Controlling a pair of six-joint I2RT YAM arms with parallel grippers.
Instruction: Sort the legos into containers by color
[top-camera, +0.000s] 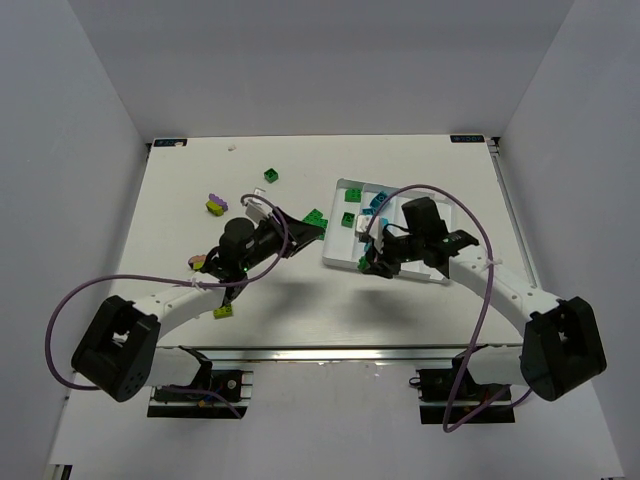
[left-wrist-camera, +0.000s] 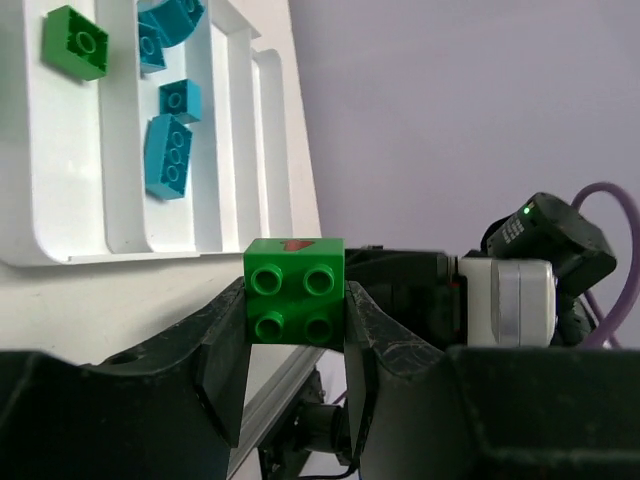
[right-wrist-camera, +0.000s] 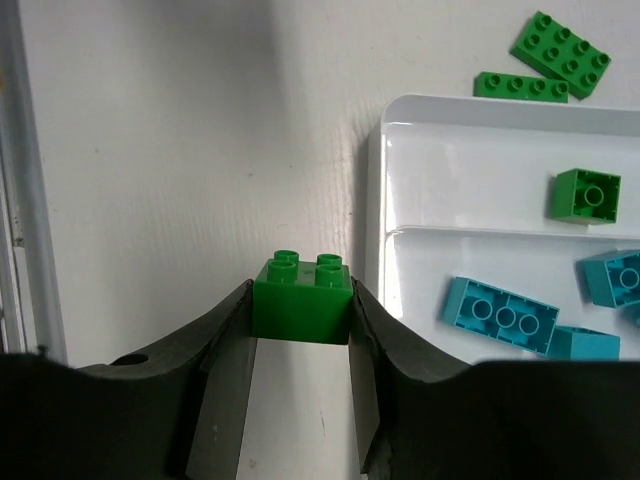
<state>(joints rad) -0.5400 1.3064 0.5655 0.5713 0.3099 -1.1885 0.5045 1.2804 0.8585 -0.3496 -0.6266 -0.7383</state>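
My left gripper (left-wrist-camera: 295, 305) is shut on a green four-stud lego (left-wrist-camera: 295, 288), its studs facing the camera, just short of the white tray (left-wrist-camera: 60, 180). My right gripper (right-wrist-camera: 301, 310) is shut on another green lego (right-wrist-camera: 301, 298) over bare table, left of the tray's rim (right-wrist-camera: 374, 200). From above, the left gripper (top-camera: 304, 230) is at the tray's left side and the right gripper (top-camera: 372, 262) at its near corner. The tray's outer compartment holds a green lego (right-wrist-camera: 583, 195). The compartment beside it holds several cyan legos (right-wrist-camera: 503, 315).
Two green legos (top-camera: 315, 216) lie on the table beside the tray's left edge. Loose legos lie farther left: a dark green one (top-camera: 271, 176), a purple and lime pair (top-camera: 214, 204), a lime one (top-camera: 224, 311). The right arm crosses the tray's near right part.
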